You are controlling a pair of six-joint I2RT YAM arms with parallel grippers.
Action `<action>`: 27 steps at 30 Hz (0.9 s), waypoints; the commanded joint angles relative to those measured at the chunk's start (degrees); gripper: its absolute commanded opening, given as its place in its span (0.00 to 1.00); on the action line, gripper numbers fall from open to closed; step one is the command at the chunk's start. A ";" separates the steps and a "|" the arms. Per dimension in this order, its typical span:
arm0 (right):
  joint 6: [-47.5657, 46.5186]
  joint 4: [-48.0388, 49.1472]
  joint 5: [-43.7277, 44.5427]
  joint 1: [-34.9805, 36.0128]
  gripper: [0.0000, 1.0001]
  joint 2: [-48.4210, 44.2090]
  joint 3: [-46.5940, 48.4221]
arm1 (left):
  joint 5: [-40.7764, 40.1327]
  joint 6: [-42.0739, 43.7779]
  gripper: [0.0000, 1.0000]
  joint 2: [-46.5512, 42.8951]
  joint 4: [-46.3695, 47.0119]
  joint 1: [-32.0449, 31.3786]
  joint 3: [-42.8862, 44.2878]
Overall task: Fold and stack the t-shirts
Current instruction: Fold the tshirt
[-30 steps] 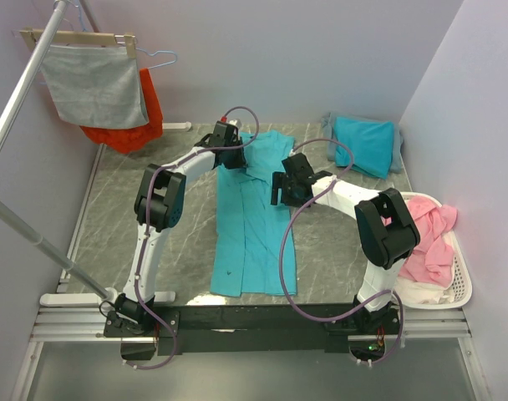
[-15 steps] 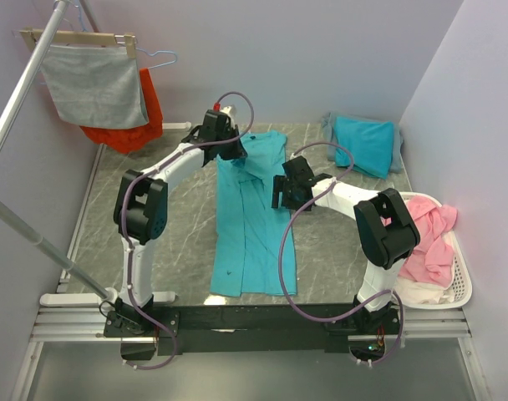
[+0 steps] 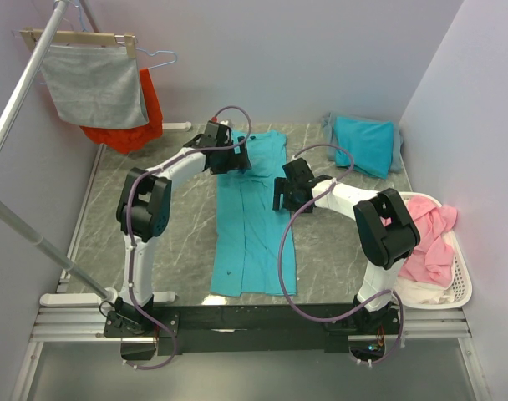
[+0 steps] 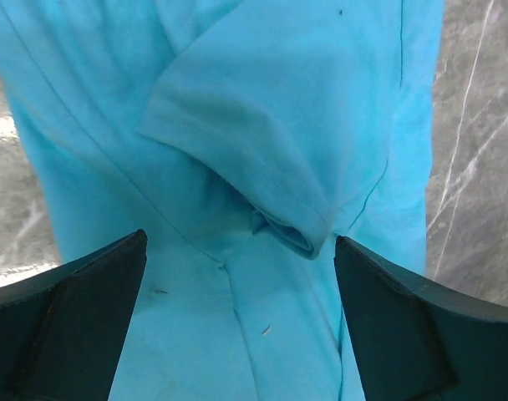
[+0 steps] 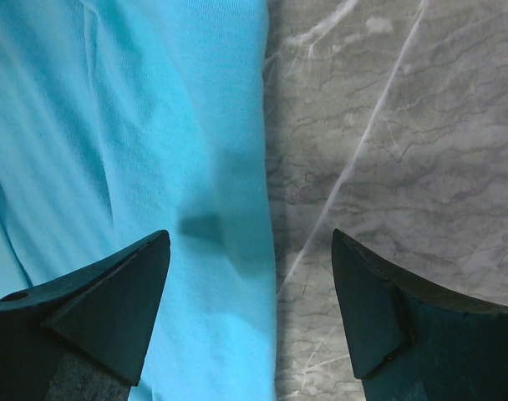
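T-shirts: I count two teal ones. The left tool point(image 4: 239, 242) hangs right over the spread-out t-shirt point(image 3: 250, 221), jaws wide apart and gripping nothing. In its wrist view a folded-in sleeve point(image 4: 237, 159) lies on the body of the shirt just ahead of the fingertips. From above, that tool sits over the far end of the shirt, on its left side.

The right tool point(image 5: 250, 238) is wide open and empty too. It's over the shirt's right edge, so one finger is above teal cloth and the other above the bare grey marble counter point(image 5: 388, 125).

The shirt itself is a long narrow strip with its sides folded in. It runs down the middle of the counter from the far end toward the arm bases, with a small dark mark point(image 3: 229, 271) near the close end.

The folded t-shirt point(image 3: 364, 144) is in the far right corner, well apart from both tools, with something grey peeking out under it.

Further out:
- One white basket point(image 3: 461, 288) sits right of the counter with pink clothes point(image 3: 425, 238) in it.
- One grey cloth point(image 3: 95, 83) and one orange-red garment point(image 3: 149, 113) hang on the rack at far left.
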 commanded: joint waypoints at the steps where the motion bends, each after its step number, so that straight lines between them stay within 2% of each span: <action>1: 0.05 0.49 1.54 0.33 0.84 -3.48 -0.20 | -1.37 1.28 1.00 0.68 0.03 1.86 4.23; 8: -0.04 0.31 1.10 0.33 0.84 -2.95 0.06 | 1.26 1.63 0.99 4.03 3.71 4.50 6.43; 16: -0.04 0.05 0.58 0.42 0.84 -1.37 1.20 | 5.74 4.09 0.99 10.09 4.94 4.77 12.94; 22: -0.13 -0.30 0.31 0.33 0.84 0.03 1.82 | 7.33 4.27 0.91 10.01 7.14 4.77 12.33; 27: -0.22 -0.48 -0.22 0.42 0.84 0.65 2.00 | 4.87 4.18 0.87 6.94 9.85 4.77 8.99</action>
